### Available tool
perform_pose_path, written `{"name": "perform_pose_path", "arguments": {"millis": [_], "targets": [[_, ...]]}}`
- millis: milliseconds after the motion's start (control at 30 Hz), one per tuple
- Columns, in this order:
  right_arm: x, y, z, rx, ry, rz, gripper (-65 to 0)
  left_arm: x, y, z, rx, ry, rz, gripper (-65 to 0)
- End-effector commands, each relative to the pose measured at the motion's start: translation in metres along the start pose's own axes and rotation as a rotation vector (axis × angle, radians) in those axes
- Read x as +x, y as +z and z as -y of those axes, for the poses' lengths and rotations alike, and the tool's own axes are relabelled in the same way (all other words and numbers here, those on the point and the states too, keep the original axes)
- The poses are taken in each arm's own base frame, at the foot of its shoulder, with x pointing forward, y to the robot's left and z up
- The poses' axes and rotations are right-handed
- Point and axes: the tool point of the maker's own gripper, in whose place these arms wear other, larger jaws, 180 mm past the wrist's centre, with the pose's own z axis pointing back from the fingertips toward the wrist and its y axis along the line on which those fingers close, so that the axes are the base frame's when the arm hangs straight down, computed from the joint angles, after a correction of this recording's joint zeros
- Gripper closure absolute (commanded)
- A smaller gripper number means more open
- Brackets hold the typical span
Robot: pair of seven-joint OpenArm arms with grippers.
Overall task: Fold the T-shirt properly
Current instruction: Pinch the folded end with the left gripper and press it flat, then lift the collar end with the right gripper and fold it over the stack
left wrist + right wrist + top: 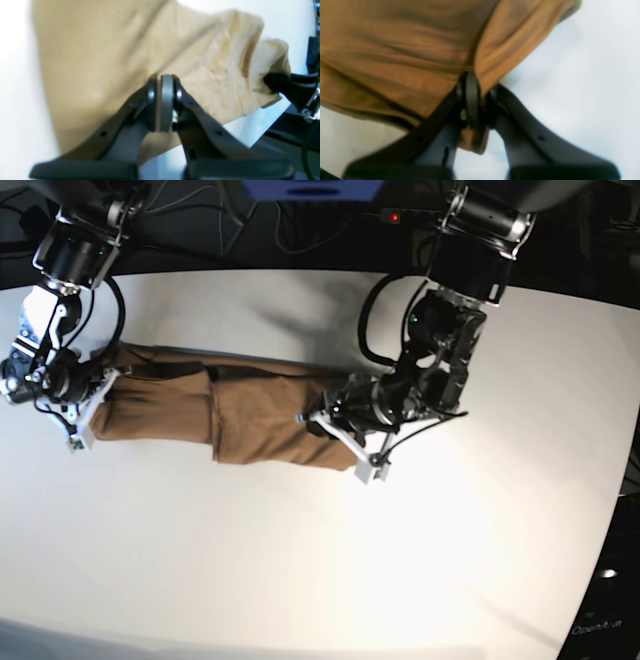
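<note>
The tan-brown T-shirt (230,415) lies as a long bunched band across the white table (300,560), stretched between both grippers. My left gripper (340,420) sits at the band's right end in the base view. Up close its pads meet (160,100), with the T-shirt (100,62) caught there and spreading beyond. My right gripper (85,405) holds the other end. In the right wrist view it (480,100) is shut on a fold of the T-shirt (395,50), a small flap hanging below the pads. The left wrist view also shows the right gripper (271,82) clamped on the far corner.
Dark cables and equipment (300,230) lie beyond the table's far edge. The table's curved right edge (615,480) borders dark floor. In the left wrist view a table edge (270,125) runs close on the lower right, with black hardware (307,112) past it.
</note>
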Motion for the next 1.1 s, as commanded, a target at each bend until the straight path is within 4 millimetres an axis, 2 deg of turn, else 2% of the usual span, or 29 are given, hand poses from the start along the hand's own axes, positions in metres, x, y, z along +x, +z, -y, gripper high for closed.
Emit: {"name": "perform_pose_path", "arguments": {"millis": [0, 100, 200, 267, 333, 500, 633, 767, 900, 1067], "targets": [[0.003, 0.007, 0.013, -0.042, 0.009, -0.006, -0.7, 0.020, 0.005, 0.014, -0.036, -0.020, 0.052, -2.8], [0.005, 0.008, 0.013, -0.043, 0.011, -0.003, -0.7, 0.023, 0.007, 0.018, -0.043, -0.029, 0.064, -2.8], [0.003, 0.010, 0.019, -0.055, 0.017, -0.019, -0.7, 0.015, 0.013, 0.019, -0.059, -0.022, 0.042, -2.8], [0.006, 0.011, 0.017, -0.058, 0.035, -0.026, -0.7, 0.023, 0.022, 0.014, -0.065, -0.006, 0.062, -2.8], [0.017, 0.021, 0.017, -0.083, 0.061, 0.008, -0.7, 0.026, 0.032, 0.013, -0.084, 0.014, 0.073, -2.8], [0.034, 0.041, 0.013, -0.134, 0.133, 0.035, -0.7, 0.025, 0.055, -0.009, -0.060, 0.034, 0.087, -2.8], [0.040, 0.051, 0.009, -0.156, 0.161, 0.036, -0.7, 0.015, 0.061, -0.033, -0.011, 0.043, 0.072, -2.8], [0.043, 0.061, 0.000, -0.172, 0.172, 0.047, -0.7, 0.008, 0.063, -0.042, 0.008, 0.046, 0.059, -2.8], [0.049, 0.069, -0.025, -0.169, 0.249, 0.084, -0.7, 0.004, 0.060, -0.046, 0.022, 0.050, 0.047, -2.8], [0.056, 0.068, -0.062, -0.123, 0.366, 0.103, -0.7, -0.001, 0.057, -0.055, 0.058, 0.042, 0.032, -2.8]]}}
